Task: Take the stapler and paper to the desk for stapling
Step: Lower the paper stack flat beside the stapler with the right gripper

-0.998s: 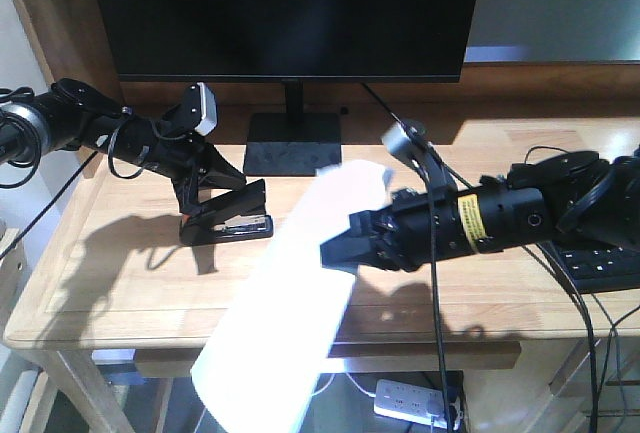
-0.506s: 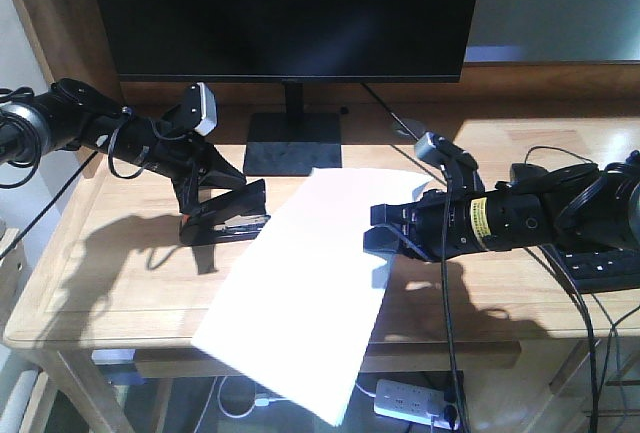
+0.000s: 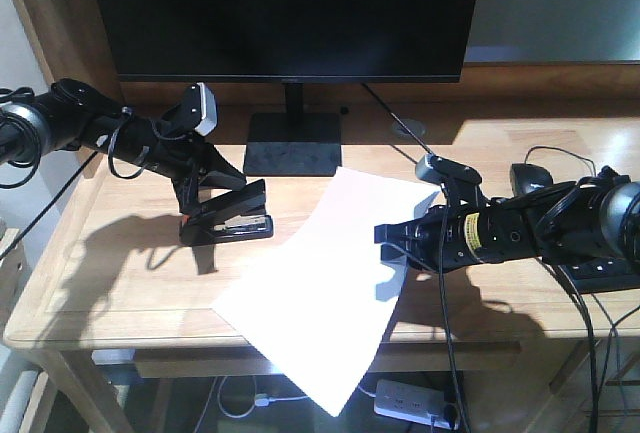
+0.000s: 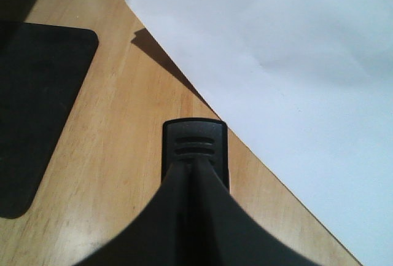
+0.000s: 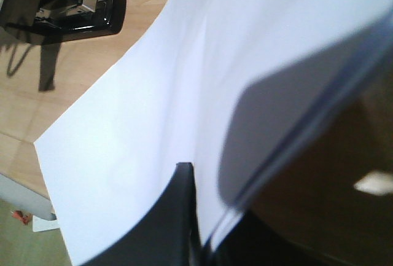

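The paper [image 3: 320, 273] lies slantwise across the middle of the surface [image 3: 130, 283], its near corner hanging past the near edge. Its right side rides a little above the wood, throwing a shadow. The right pincer [image 3: 392, 243] is closed on that right edge; in the right wrist view the sheet runs between its fingers.

Farther back and to the left, the stapler [image 3: 232, 218] stands on the surface with its top arm raised. It is just beside the paper's left edge and not touching it. The left pincer [image 3: 200, 198] comes down onto its rear and looks clamped on it, though the contact is dark and hard to read. Beyond both stands a monitor [image 3: 290, 13].

By my reading, the fetching is nearly done, as both things are at the surface. What is left is to lay the paper flat and fully on the wood, then let go. No sheet sits in the stapler's mouth yet.
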Motion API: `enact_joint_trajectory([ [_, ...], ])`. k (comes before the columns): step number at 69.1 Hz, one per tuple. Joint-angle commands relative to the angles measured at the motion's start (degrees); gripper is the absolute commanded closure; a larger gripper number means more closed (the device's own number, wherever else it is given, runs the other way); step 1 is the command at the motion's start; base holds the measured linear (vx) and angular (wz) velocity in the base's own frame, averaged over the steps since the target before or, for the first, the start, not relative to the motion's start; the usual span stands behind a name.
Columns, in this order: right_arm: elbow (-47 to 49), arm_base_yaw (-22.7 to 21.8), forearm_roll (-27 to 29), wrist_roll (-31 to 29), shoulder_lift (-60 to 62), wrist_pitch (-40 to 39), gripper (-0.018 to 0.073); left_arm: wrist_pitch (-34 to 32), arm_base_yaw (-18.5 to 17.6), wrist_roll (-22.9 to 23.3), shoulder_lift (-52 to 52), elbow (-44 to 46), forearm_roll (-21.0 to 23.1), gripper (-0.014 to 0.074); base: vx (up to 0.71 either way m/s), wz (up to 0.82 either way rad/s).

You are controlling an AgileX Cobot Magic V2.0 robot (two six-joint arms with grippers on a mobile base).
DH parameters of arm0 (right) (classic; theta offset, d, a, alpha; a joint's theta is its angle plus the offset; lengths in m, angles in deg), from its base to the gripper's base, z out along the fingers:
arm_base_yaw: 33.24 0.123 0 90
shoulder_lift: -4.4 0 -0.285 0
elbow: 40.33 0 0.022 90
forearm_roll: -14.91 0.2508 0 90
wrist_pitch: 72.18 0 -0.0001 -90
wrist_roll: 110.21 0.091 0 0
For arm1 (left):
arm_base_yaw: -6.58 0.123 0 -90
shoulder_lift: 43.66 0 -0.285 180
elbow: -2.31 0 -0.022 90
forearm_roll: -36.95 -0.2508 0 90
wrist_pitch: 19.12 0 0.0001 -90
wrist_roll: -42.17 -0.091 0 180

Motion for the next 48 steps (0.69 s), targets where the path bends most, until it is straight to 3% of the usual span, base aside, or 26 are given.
enact_joint_trajectory([
  [1, 1.44, 0.65, -1.82, -4.8, 2.97, -0.52, 0.0562, 0.87, -0.2, 0.55, -3.73, 1.52, 3.64, 0.0603, 0.0, 0.0],
  [34, 1.74, 1.95, -1.68, -8.91, 9.15, 1.64, 0.0562, 0.93, -0.2, 0.55, -3.73, 1.52, 3.64, 0.0603, 0.0, 0.0],
  [48, 4.58, 6.84, -1.75, -9.75, 6.97, 5.88, 0.0562, 0.93, -0.2, 0.55, -3.73, 1.52, 3.64, 0.0603, 0.0, 0.0],
])
